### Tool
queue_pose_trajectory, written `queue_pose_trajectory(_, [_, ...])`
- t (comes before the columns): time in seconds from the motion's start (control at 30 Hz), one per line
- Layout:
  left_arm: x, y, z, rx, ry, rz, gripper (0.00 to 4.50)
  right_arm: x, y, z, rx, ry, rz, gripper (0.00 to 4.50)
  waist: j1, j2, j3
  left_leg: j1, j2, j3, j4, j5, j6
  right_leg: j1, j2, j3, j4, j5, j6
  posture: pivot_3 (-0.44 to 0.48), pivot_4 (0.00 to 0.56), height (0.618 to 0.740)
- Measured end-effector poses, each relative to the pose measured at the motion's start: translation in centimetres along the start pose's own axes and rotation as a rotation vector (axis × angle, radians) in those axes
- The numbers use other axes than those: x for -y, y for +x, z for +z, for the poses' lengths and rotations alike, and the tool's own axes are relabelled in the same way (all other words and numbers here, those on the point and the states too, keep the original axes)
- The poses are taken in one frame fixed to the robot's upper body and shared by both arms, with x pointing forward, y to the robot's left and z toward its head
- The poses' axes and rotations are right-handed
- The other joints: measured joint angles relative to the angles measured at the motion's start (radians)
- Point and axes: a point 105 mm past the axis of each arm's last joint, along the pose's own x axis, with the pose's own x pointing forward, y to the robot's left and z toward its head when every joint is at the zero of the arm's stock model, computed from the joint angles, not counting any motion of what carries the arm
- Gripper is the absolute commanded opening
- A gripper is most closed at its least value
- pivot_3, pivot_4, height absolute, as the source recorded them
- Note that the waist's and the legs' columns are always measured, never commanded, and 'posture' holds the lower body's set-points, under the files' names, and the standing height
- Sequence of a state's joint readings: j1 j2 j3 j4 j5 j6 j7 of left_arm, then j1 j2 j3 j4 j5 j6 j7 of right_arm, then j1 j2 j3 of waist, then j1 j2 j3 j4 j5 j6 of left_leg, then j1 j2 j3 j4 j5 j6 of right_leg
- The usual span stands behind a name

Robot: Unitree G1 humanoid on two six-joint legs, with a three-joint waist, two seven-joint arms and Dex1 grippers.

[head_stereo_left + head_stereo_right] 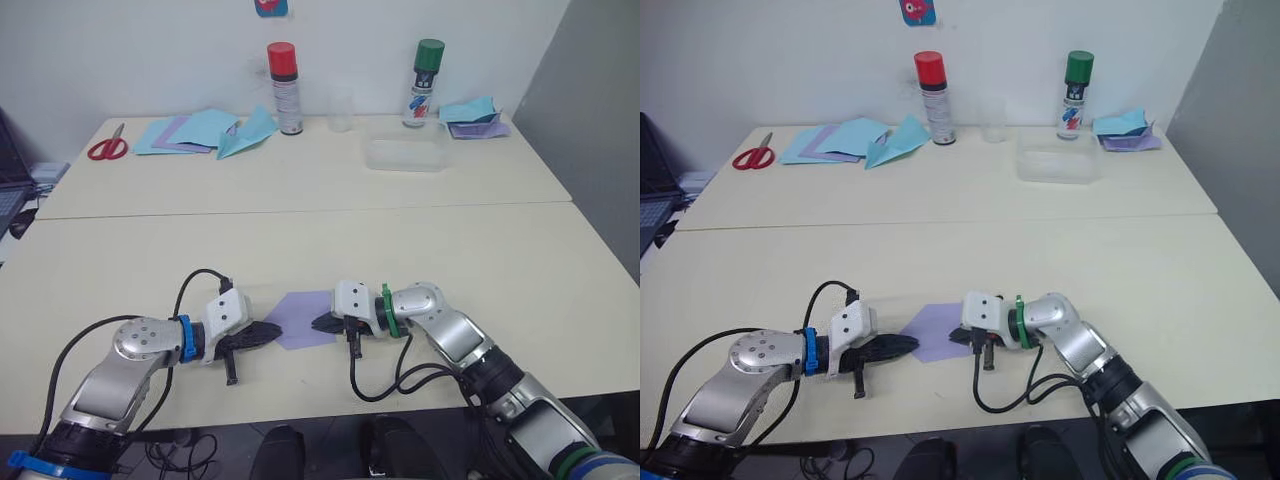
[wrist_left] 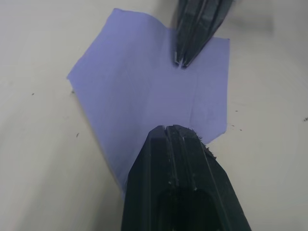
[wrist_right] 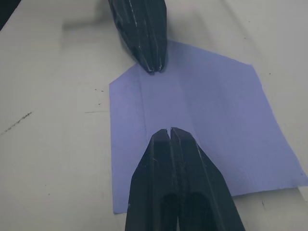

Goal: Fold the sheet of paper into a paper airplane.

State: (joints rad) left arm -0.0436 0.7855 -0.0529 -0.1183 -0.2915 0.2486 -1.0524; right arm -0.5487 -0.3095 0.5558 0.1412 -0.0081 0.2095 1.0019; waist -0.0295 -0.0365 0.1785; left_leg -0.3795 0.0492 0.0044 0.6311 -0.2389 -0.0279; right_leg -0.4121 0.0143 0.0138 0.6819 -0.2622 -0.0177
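Lavender paper (image 1: pixel 305 318) flat on desk (image 1: pixel 520 270) near front edge, between grippers: five-sided, two corners folded to a point, faint creases. Left gripper (image 1: pixel 272 331) and right gripper (image 1: pixel 322 323) jaws together, tips pressing opposite edges.

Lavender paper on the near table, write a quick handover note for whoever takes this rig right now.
Left tool: shut, tip down on the left edge of the lavender paper.
Right tool: shut, tip down on the paper's right edge, facing the left tool.
Paper: flat on the near table, between the two tools, with a point toward the left tool.
Done: by the pointed outline and faint creases, the first corner folds seem made.
Left: all later folds; no finished airplane yet.
Far table: scissors, light-blue sheets, two spray cans, clear tray.
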Motion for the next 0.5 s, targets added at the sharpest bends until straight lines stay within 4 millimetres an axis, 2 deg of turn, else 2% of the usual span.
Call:
queue_pose_trajectory(0.2, [-0.3, -1.2, -0.6, -0.003, -0.099, 0.082, 0.00, 0.1, 0.0, 0.1, -0.015, 0.028, -0.004, 0.06, -0.001, 0.000, 0.000, 0.001, 0.000, 0.000, 0.000, 0.000, 0.000, 0.001, 0.000, 0.000, 0.000, 0.000, 0.000, 0.000, 0.150, 0.740])
queue_pose_trajectory(0.4, [-0.2, -1.0, -0.7, 0.015, -0.116, 0.110, 0.00, 1.1, -1.5, 0.6, 0.018, 0.228, -0.052, 0.06, 0.001, 0.000, 0.000, 0.000, 0.000, -0.001, 0.000, 0.000, 0.000, 0.001, 0.000, 0.000, 0.000, 0.000, 0.000, 0.000, 0.150, 0.740])
queue_pose_trajectory(0.5, [-0.2, -1.0, -0.7, 0.017, -0.116, 0.112, 0.00, 2.1, -2.7, 1.9, 0.057, 0.322, -0.070, 0.64, 0.001, 0.000, 0.000, 0.001, 0.000, -0.001, 0.000, 0.000, 0.000, 0.001, 0.000, 0.000, 0.000, 0.000, 0.000, 0.000, 0.150, 0.740])
